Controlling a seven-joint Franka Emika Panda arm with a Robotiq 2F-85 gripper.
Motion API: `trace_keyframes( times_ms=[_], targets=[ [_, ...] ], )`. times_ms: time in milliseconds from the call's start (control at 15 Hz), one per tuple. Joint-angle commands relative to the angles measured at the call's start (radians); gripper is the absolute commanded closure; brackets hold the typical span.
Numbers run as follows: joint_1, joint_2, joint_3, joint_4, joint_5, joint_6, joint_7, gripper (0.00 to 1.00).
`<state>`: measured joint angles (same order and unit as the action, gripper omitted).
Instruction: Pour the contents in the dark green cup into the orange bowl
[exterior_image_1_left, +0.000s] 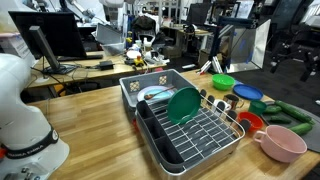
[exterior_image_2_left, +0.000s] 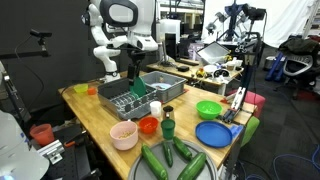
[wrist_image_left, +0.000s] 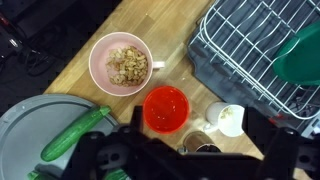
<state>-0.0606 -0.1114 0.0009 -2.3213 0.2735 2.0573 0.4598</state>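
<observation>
The orange bowl (wrist_image_left: 166, 107) sits empty on the wooden table between the pink bowl and the dish rack; it shows in both exterior views (exterior_image_2_left: 149, 125) (exterior_image_1_left: 250, 121). The dark green cup (exterior_image_2_left: 168, 127) stands upright just beside it. In the wrist view the dark green cup (wrist_image_left: 200, 143) is hidden by my gripper. My gripper (wrist_image_left: 195, 150) is open and empty, well above the cup, its dark blurred fingers on either side of it. In an exterior view the gripper (exterior_image_2_left: 133, 68) hangs high above the table.
A pink bowl (wrist_image_left: 120, 62) holds food pieces. A small white cup (wrist_image_left: 228, 119) stands by the dark green cup. A dish rack (wrist_image_left: 250, 50) holds a teal-green plate (exterior_image_1_left: 184, 103). A lime bowl (exterior_image_2_left: 208, 109), a blue dish (exterior_image_2_left: 215, 133) and cucumbers (wrist_image_left: 75, 133) on a grey tray (wrist_image_left: 30, 130) lie nearby.
</observation>
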Motion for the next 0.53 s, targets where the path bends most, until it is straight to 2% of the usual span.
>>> trace_keyframes(
  times_ms=[0,467],
  targets=[
    [0.011,-0.003,-0.009,-0.009,0.044,0.011,-0.017,0.0],
    [-0.016,0.034,-0.058,-0.002,0.102,0.007,0.009,0.0]
  ],
)
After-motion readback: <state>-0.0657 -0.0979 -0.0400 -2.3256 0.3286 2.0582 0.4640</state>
